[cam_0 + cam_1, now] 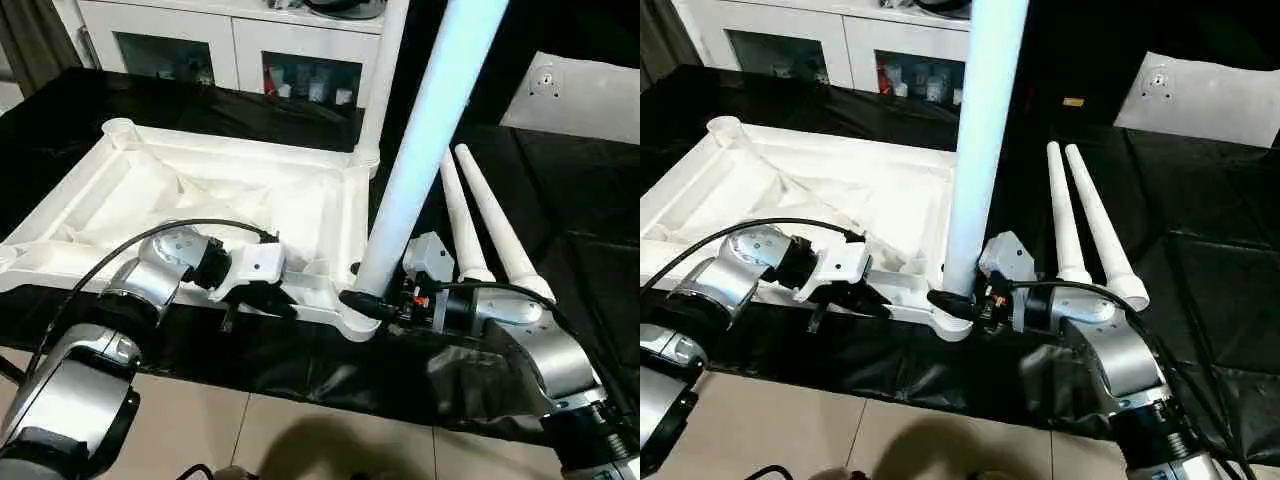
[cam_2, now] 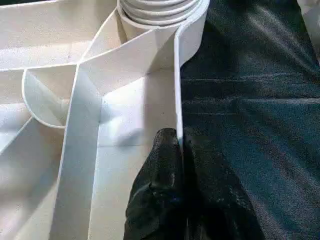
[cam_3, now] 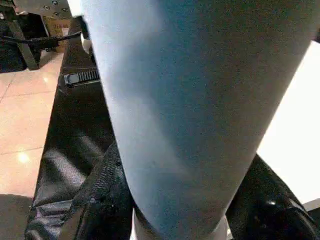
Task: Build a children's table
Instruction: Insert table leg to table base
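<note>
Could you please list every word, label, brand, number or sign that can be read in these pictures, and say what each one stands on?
None can be read.
The tabletop, the upright leg and the two loose legs are plain white, without print.
Items behind the cabinet's glass doors may carry labels, but they are too small and blurred to read.
The small yellow mark on the dark cloth is too small to read.

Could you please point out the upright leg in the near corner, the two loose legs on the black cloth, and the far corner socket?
Upright leg (image 1: 420,160), left eye view, mid-shaft.
Loose legs (image 1: 1095,225), right eye view, middle of the right-hand one.
Far corner socket (image 1: 119,128), left eye view, rim.
</note>
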Tool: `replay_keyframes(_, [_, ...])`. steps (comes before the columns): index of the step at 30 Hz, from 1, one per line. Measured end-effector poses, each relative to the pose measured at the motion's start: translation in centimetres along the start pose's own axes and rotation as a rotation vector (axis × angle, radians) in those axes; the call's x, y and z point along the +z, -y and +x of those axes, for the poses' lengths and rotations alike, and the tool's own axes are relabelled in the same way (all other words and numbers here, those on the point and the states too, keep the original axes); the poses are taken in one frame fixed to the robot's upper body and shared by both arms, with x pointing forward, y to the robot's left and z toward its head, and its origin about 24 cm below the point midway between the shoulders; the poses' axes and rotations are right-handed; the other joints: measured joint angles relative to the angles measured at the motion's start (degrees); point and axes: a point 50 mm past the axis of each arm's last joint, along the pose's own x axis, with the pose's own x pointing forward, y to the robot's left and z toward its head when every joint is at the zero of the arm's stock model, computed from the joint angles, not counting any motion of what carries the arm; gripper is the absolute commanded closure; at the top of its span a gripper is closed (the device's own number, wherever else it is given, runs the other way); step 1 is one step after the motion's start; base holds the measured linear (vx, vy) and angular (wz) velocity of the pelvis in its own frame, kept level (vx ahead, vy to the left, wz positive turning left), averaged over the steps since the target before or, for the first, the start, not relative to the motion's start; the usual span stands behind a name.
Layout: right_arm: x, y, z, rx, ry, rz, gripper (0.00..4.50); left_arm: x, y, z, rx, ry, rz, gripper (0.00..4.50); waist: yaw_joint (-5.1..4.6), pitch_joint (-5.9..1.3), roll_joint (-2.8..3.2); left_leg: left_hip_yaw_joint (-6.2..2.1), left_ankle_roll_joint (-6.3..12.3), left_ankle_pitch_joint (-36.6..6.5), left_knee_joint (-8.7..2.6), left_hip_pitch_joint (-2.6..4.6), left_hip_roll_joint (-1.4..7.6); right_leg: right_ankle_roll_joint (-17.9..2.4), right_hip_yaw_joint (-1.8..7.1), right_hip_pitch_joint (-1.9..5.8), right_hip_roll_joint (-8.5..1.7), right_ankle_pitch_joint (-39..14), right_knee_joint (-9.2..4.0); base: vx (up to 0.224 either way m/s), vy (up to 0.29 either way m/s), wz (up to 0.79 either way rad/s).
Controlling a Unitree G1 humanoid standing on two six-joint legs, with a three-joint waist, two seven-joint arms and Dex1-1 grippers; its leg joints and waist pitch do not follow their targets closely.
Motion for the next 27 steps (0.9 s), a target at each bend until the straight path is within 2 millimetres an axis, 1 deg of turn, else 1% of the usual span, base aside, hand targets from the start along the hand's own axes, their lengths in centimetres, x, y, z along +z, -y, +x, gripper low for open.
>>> replay_keyframes(5, [-0.1,0.0,0.2,-0.004,0.01,-0.005,2.59,-0.2,0.0,-0.1,0.008,-0.001,-0.011,4.5,-0.34,0.1,0.1,0.0,-0.01,-0.01,-0.18,0.1,-0.08,0.01,0.04,0.06,-0.02,0.0,-0.14,0.0,0.0,0.0])
replay_keyframes(8, [0.0,0.0,0.9,-0.042,0.031,0.001,2.59,-0.6,0.2,-0.5,0.047,0.007,-0.046,4.5,-0.75,0.26,0.46,-0.01,-0.01,-0.01,-0.26,0.15,-0.13,0.0,0.07,0.07,-0.03,0.0,-0.21,0.0,0.0,0.0])
replay_keyframes(11, [0.1,0.6,1.8,-0.135,0.062,0.008,2.59,-1.0,0.3,-0.8,0.138,0.019,-0.101,4.5,-1.21,0.59,0.88,-0.07,0.0,-0.01,-0.33,0.12,-0.2,0.01,0.06,-0.04,-0.04,-0.01,-0.43,0.0,0.0,0.0])
replay_keyframes(12, [0.2,0.7,2.3,-0.173,0.081,0.024,2.59,-1.2,0.6,-0.8,0.174,0.024,-0.123,4.5,-1.5,0.72,1.0,-0.16,0.0,-0.01,-0.36,0.08,-0.23,0.02,0.02,-0.11,-0.04,-0.01,-0.64,-0.051,0.017,-0.11])
replay_keyframes(13, [0.1,1.0,2.7,-0.219,0.096,0.049,2.59,-1.4,1.0,-0.8,0.227,0.037,-0.144,4.5,-2.01,0.77,1.08,-0.21,0.0,-0.01,-0.46,0.11,-0.28,0.02,0.0,-0.15,-0.05,-0.02,-0.86,-0.071,0.038,-0.23])
replay_keyframes(14, [0.2,1.3,3.4,-0.274,0.119,0.084,2.59,-1.3,1.6,-0.6,0.284,0.058,-0.17,4.5,-2.91,0.87,1.11,-0.44,0.0,-0.01,-0.41,0.01,-0.46,0.01,-0.06,-0.3,-0.12,-0.04,-0.96,-0.044,0.032,-0.19])
replay_keyframes(17, [0.3,2.1,3.8,-0.369,0.131,0.117,2.59,-0.7,2.3,0.3,0.365,0.102,-0.23,4.5,-3.99,1.06,1.17,-0.65,0.02,-0.02,-0.3,-0.07,-0.64,0.02,-0.07,-0.34,-0.15,-0.05,-1.47,-0.013,0.015,-0.07])
replay_keyframes(19, [0.4,2.9,4.0,-0.434,0.134,0.137,2.59,-0.1,2.5,1.2,0.418,0.127,-0.281,4.5,-4.12,1.19,1.26,-0.64,0.03,-0.02,-0.32,-0.16,-0.67,0.02,-0.06,-0.34,-0.13,-0.05,-1.97,0.0,0.0,0.0])
replay_keyframes(20, [0.6,3.1,4.2,-0.453,0.134,0.143,2.59,0.1,2.6,1.4,0.441,0.127,-0.302,4.5,-4.19,1.27,1.35,-0.63,0.04,-0.02,-0.3,-0.16,-0.73,0.01,0.01,-0.35,-0.14,-0.05,-1.99,0.0,0.0,0.0])
replay_keyframes(21, [0.7,3.4,4.6,-0.476,0.139,0.153,2.59,0.3,2.5,1.6,0.467,0.13,-0.324,4.5,-4.34,1.37,1.15,-0.57,0.04,-0.03,-0.3,-0.14,-0.75,0.01,0.07,-0.4,-0.14,-0.05,-1.98,0.0,0.0,0.0])
replay_keyframes(23, [1.0,3.7,5.0,-0.509,0.142,0.167,2.59,0.7,2.3,1.9,0.496,0.123,-0.338,4.5,-4.27,1.52,0.85,-0.58,0.04,-0.02,-0.31,-0.14,-0.71,0.01,0.02,-0.45,-0.13,-0.05,-1.98,0.0,0.0,0.0])
replay_keyframes(25, [1.1,4.1,5.3,-0.546,0.143,0.182,2.59,1.1,2.2,2.3,0.521,0.117,-0.351,4.5,-4.29,1.55,0.8,-0.57,0.04,-0.02,-0.31,-0.16,-0.71,0.01,0.03,-0.5,-0.13,-0.05,-1.99,0.0,0.0,0.0])
replay_keyframes(27, [1.1,4.3,5.2,-0.571,0.147,0.193,2.59,1.4,2.0,2.7,0.533,0.115,-0.353,4.5,-4.07,1.54,0.8,-0.53,0.04,-0.02,-0.31,-0.14,-0.72,0.01,0.08,-0.48,-0.13,-0.04,-1.98,0.0,0.0,0.0])
